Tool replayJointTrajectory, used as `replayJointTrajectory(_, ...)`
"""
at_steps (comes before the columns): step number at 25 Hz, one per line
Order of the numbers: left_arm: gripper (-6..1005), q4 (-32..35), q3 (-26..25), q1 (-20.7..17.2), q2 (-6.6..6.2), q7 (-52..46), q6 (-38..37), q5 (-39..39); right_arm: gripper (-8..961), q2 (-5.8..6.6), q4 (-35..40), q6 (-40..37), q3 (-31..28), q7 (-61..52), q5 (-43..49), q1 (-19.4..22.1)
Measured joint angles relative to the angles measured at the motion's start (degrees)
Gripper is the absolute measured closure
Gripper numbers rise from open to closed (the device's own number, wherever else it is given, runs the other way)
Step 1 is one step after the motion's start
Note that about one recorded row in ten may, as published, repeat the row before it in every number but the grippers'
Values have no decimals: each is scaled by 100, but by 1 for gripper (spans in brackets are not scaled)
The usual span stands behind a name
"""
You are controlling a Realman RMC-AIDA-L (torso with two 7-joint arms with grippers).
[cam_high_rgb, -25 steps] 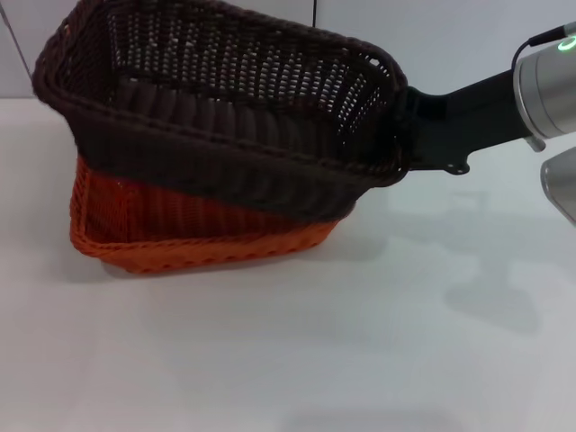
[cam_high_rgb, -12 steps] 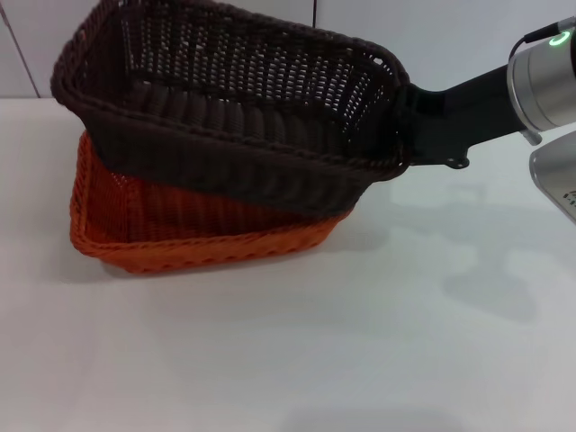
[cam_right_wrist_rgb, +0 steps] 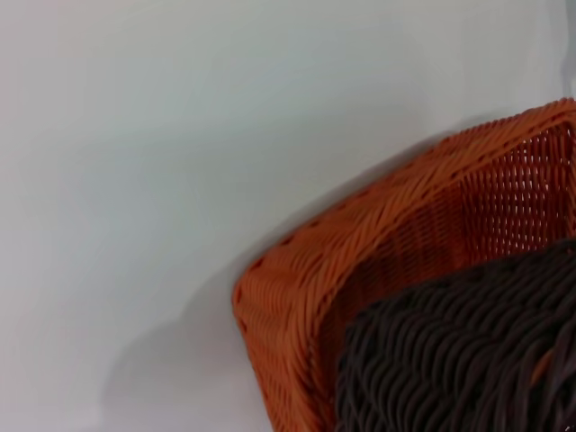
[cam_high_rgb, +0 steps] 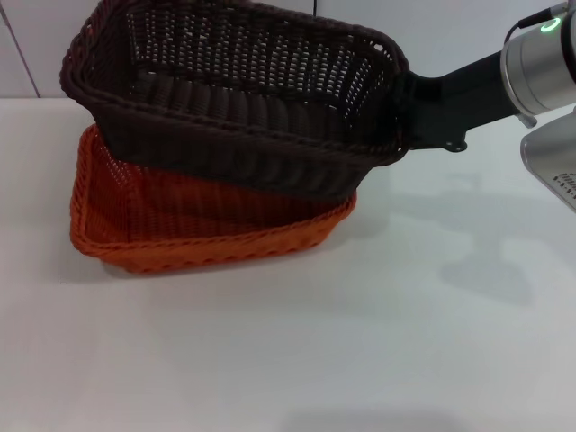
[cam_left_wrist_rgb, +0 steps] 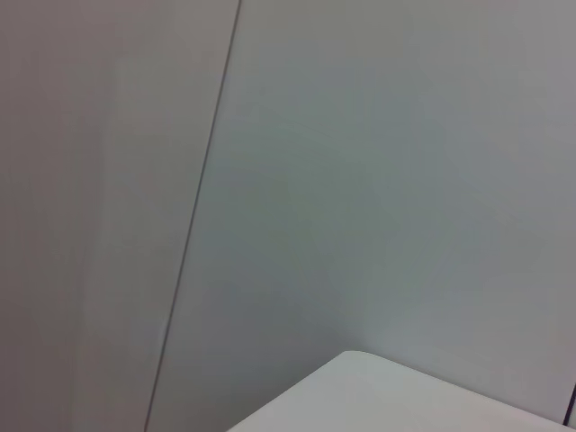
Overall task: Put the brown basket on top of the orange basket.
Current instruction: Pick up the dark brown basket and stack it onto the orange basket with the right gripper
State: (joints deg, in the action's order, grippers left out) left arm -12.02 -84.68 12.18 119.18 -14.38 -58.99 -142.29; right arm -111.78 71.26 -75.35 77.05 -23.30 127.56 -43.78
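So the right gripper (cam_high_rgb: 402, 115) has its fingers clamped on the right-hand end wall of the rectangular dark brown woven wicker basket (cam_high_rgb: 243, 99); you can't see the fingertips themselves in the head view, but the black hand sits right against the braided rim and the basket is hanging off it, tilted. That basket is held over the rectangular bright orange woven wicker basket (cam_high_rgb: 193, 229), which sits flat on the white table (cam_high_rgb: 360, 342).

Compared with a second ago, the brown one has moved back and to the right, so much more of the orange interior shows. Its lower long edge seems to dip inside the orange rim near the right end, though I can't tell if it's touching. The right wrist view shows brown weave inside the orange corner.

Looks like it's lining up before lowering. Not stacked yet. Left arm isn't in view.
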Motion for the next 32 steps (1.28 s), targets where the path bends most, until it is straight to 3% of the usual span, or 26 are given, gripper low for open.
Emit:
replayJointTrajectory(19,335,25,31,-13,0,-3,2,8,797,-32,-677,607,371,440,-194,-243)
replayJointTrajectory(32,338,102,22,-35,0,55,24,1,797,-105,-596,998,531,407,-646,154)
